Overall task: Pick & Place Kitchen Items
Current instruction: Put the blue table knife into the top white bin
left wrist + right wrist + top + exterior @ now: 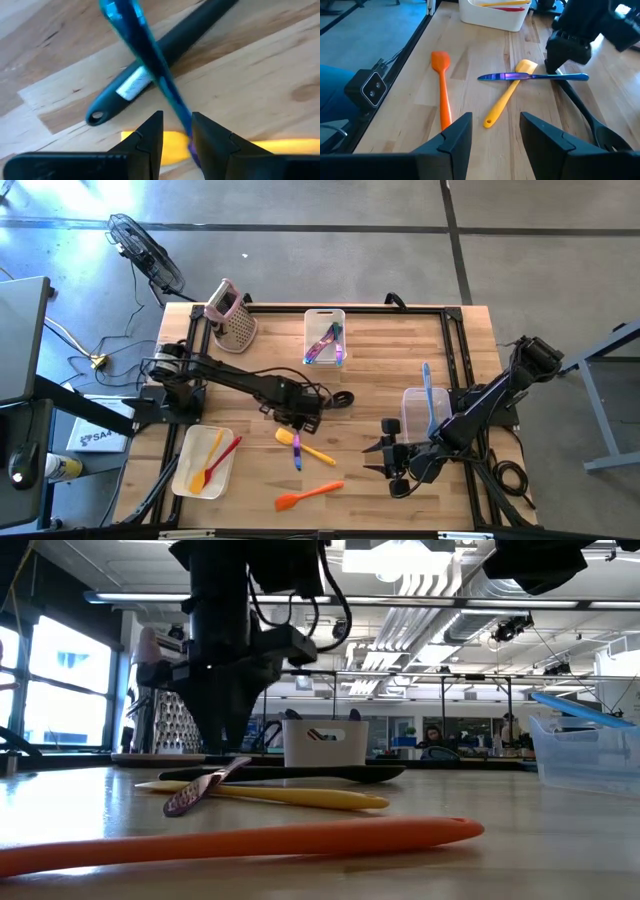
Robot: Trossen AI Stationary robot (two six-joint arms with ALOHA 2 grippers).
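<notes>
Letters "SA4" are being shown on a white box (93,438) on the floor, well apart from the left gripper (300,420), beyond the table edge. A white label on the black utensil handle (150,70) just ahead of that gripper's fingertips (155,131) is being seen, unreadable.

Orange spatula (240,840) cut off at low view's left edge; black utensil (160,65) blurred.
</notes>
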